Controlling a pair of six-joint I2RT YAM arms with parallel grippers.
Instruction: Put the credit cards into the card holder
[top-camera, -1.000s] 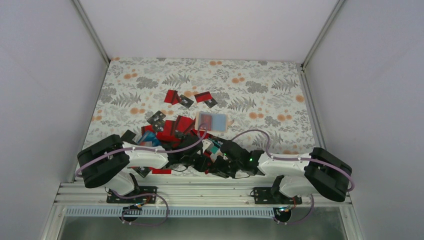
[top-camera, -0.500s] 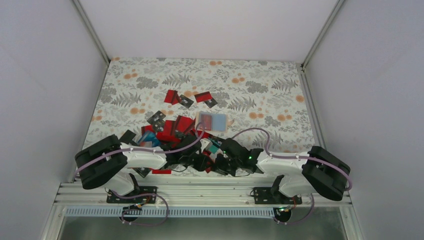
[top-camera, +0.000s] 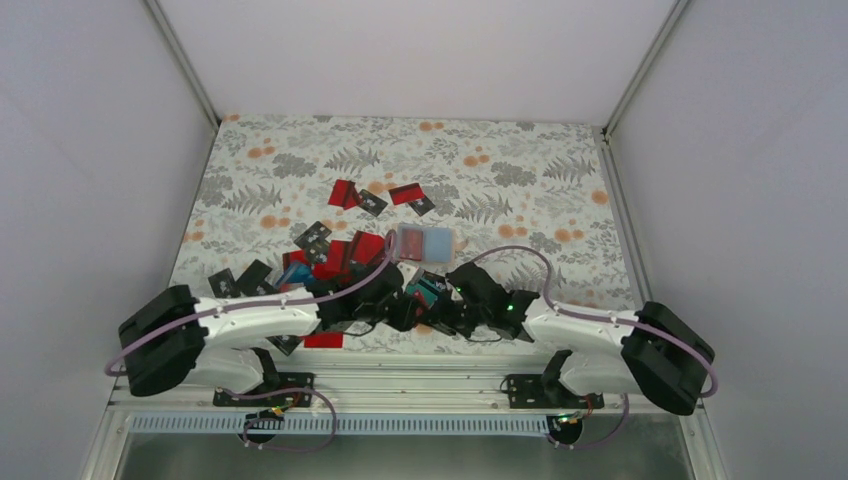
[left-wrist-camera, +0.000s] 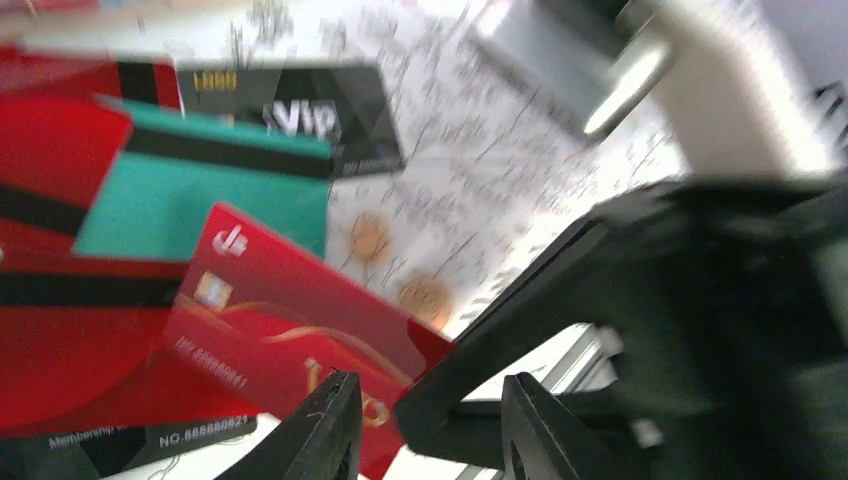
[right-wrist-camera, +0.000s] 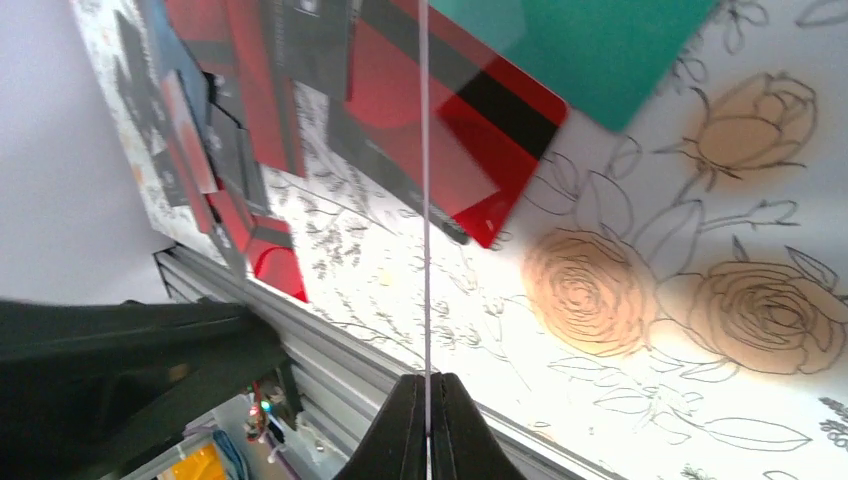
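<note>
Several red, black and teal credit cards (top-camera: 335, 262) lie heaped on the near left of the flowered table. The card holder (top-camera: 425, 242) lies open and flat just beyond the heap, its pale bluish sleeves up. My right gripper (right-wrist-camera: 427, 378) is shut on one card (right-wrist-camera: 425, 200), seen edge-on as a thin pale line standing up from the jaws. My left gripper (left-wrist-camera: 430, 430) is open and faces the right one at close range, with a red card (left-wrist-camera: 290, 330), a teal card (left-wrist-camera: 200, 200) and a black VIP card (left-wrist-camera: 300, 110) beyond it. In the top view both grippers meet near the table's front middle (top-camera: 412, 305).
Two small groups of red and black cards (top-camera: 355, 196) (top-camera: 412, 195) lie farther back. The metal rail (top-camera: 400, 375) runs along the near table edge right behind the grippers. White walls enclose the table on three sides.
My right gripper has shut on a card. Both arms have reached farther onto the table, and the grippers have moved away from the near edge.
</note>
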